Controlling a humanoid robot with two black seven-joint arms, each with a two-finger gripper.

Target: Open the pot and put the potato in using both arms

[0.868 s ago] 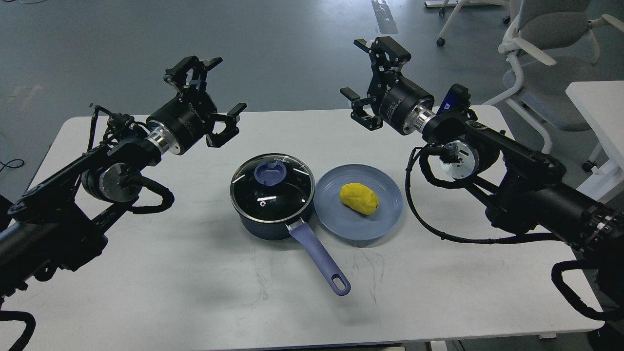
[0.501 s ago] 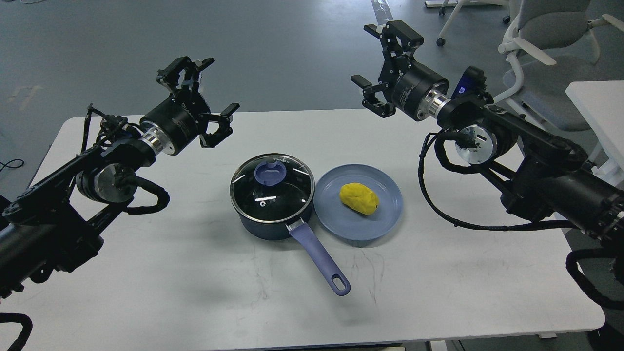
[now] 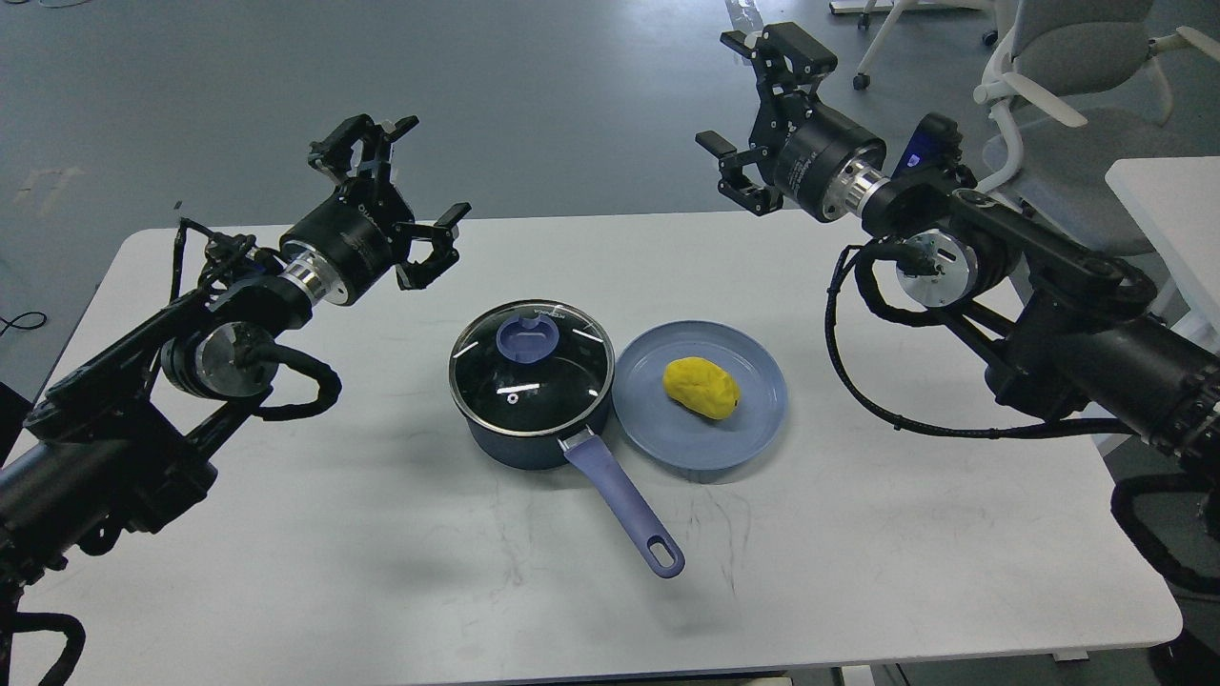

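Pot [image 3: 530, 405]: dark blue, in the middle of the white table [image 3: 381, 572]; its purple handle [image 3: 621, 500] points to about 5 o'clock, toward the near edge.
Lid [image 3: 531, 367]: glass, it sits closed on the pot; the purple knob [image 3: 526, 338] is on top, a little toward 12 o'clock from the centre.
Potato [image 3: 701, 387]: yellow, it lies on the blue plate [image 3: 753, 419]; the plate is just beside the pot at 3 o'clock, rims close or touching, I cannot tell which.
Left gripper [image 3: 389, 195]: in the air at about 10 o'clock from the pot, apart from the lid; the fingers are spread wide and they hold nothing.
Right gripper [image 3: 758, 105]: high at about 1 o'clock from the plate, beyond the far table edge; the jaws are wide apart and empty.
Chair [image 3: 1067, 86]: grey, on the floor behind the right arm.
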